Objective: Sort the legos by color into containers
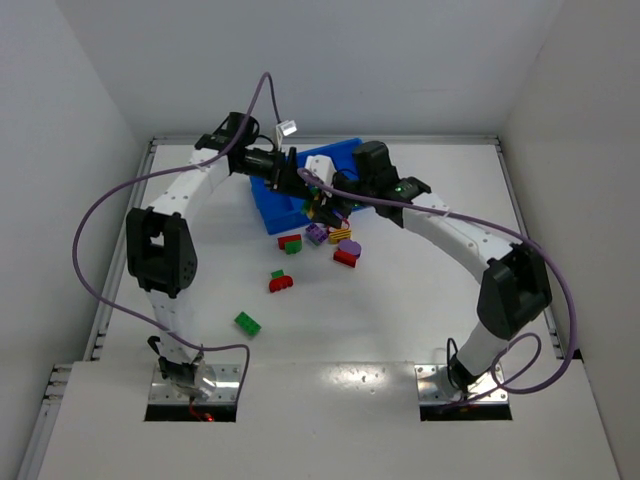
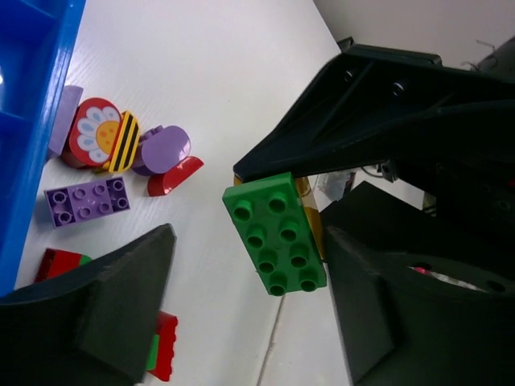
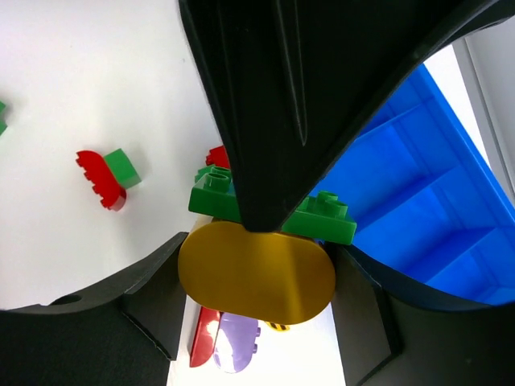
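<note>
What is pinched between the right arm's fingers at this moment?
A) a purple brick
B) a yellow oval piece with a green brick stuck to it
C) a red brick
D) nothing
B: in the right wrist view the right gripper is closed on a yellow oval piece, with a green brick attached along its upper edge.

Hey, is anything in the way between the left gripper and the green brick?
Nothing visible. The green brick sits in the gap of the open left gripper, against a yellow piece that the right gripper holds.
</note>
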`<state>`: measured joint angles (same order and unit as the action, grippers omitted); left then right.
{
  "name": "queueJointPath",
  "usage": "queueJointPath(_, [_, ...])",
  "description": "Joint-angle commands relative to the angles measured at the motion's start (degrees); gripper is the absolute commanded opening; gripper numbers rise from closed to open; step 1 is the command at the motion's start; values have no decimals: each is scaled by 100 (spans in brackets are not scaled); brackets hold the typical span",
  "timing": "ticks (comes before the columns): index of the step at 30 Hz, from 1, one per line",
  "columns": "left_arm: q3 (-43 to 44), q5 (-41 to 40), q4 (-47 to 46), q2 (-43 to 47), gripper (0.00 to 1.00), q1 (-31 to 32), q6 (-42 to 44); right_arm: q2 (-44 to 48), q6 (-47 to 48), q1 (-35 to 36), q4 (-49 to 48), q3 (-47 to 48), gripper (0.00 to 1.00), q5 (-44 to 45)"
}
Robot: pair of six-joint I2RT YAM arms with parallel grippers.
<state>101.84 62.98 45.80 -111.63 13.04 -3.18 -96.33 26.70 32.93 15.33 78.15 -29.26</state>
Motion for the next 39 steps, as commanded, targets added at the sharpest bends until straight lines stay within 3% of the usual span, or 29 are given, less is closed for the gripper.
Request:
queueJointPath(1, [204, 433, -115, -16, 76, 59, 2, -43, -24, 91, -320, 262, 0, 113])
queueJointPath(3, [152, 539, -115, -16, 56, 59, 2, -43, -24, 91, -320, 262, 0, 174])
queueJointPath(6, [38, 707, -115, -16, 38, 59, 133, -96, -24, 143, -373, 262, 0, 236])
queueJointPath(7, [37, 768, -115, -16, 28, 59, 133, -96, -24, 144, -373, 210, 0, 297])
queueJointPath(10, [-33, 882, -115, -16, 18, 59, 186, -96, -24, 144, -487, 96, 0, 482])
queueJointPath(18, [-138, 988, -115, 89, 10, -196, 239, 97, 81, 144, -672, -265, 0, 772])
queueJointPath(29, [221, 444, -642, 80, 9, -793, -94, 554, 187, 30, -566, -853, 0, 956])
queueJointPath(32, [222, -695, -1072, 80, 9, -846, -411, 554, -32, -32, -619, -854, 0, 1079])
queueJointPath(34, [21, -2262, -1614, 421, 9, -847, -770, 353, -471, -94, -672, -557, 0, 1149])
queueJointPath(37, [-918, -3744, -2616, 905, 9, -795, -1500, 72, -1130, -164, -356, 24, 0, 1150])
queueJointPath(39, [-1324, -4265, -2813, 1170, 7, -601, -1624, -131, -1594, -286, -294, 305, 0, 1045])
